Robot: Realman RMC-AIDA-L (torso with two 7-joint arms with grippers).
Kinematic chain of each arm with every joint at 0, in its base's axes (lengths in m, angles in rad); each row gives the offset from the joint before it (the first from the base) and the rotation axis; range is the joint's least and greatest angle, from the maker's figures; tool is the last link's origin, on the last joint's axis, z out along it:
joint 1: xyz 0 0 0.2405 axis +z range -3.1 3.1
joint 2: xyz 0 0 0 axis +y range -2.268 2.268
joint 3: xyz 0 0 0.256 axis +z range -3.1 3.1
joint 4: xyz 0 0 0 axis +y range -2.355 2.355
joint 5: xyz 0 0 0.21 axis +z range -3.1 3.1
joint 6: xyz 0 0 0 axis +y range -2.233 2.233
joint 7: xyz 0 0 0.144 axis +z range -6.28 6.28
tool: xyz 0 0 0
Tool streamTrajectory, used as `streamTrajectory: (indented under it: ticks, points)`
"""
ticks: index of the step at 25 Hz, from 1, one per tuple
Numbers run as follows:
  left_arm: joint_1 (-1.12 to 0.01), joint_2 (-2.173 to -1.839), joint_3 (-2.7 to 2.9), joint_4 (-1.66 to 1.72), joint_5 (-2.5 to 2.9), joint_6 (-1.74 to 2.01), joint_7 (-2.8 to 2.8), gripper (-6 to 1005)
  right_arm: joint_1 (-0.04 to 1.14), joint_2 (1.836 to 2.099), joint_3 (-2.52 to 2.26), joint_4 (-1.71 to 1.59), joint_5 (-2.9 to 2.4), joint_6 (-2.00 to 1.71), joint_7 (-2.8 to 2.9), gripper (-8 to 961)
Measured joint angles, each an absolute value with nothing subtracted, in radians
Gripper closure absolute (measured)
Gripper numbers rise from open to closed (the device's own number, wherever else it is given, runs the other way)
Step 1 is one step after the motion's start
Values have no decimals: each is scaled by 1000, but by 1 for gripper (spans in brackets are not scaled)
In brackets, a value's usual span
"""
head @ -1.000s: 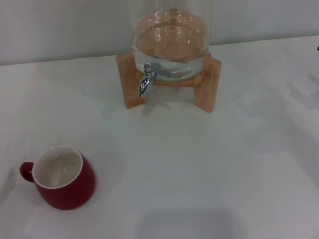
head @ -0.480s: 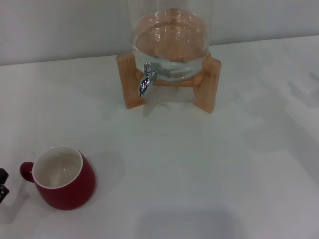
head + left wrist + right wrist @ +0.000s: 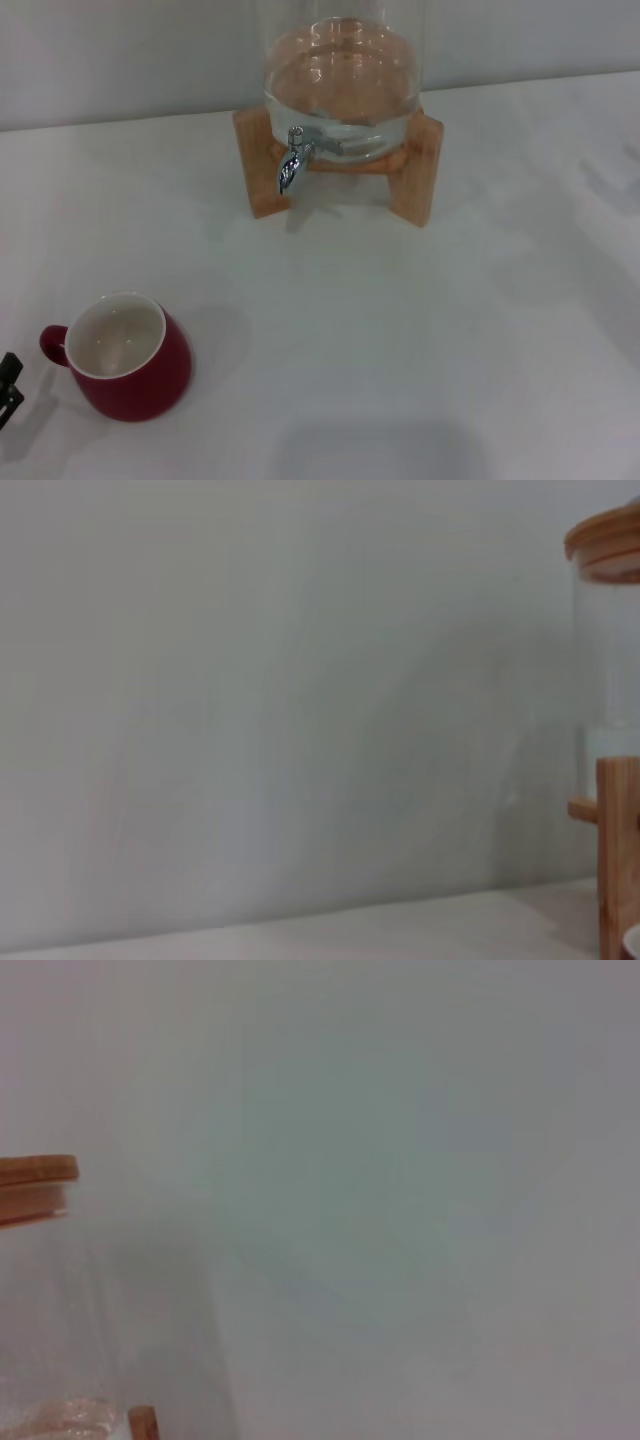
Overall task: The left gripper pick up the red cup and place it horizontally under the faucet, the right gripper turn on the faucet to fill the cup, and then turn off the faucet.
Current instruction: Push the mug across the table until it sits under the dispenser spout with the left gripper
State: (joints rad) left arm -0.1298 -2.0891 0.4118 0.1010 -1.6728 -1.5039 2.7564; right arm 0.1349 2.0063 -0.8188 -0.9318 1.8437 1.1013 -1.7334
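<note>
The red cup (image 3: 130, 360) stands upright on the white table at the near left, white inside, with its handle toward the left edge. A black tip of my left gripper (image 3: 8, 388) pokes in at the left edge of the head view, just beside the handle and not touching the cup. The chrome faucet (image 3: 291, 165) points down from the clear glass dispenser (image 3: 340, 75) at the back centre, with bare table under its spout. My right gripper is out of view.
The dispenser rests on a wooden stand (image 3: 415, 170) and holds water. Its wooden lid (image 3: 606, 545) and a stand leg (image 3: 618, 860) show in the left wrist view, and the lid (image 3: 35, 1184) shows in the right wrist view. A plain wall stands behind the table.
The left gripper's tip has come into view at the left edge beside the cup's handle and has dropped slightly. A dark shape at the right edge is gone. The cup has not moved.
</note>
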Motion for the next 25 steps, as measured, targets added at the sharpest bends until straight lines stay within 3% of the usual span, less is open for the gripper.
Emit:
streamTrajectory:
  ticks: [25]
  points:
    - [-195, -2085, 413, 86, -1617, -1375, 2749, 123, 141, 2006, -817, -931, 1844, 1098, -1734, 157]
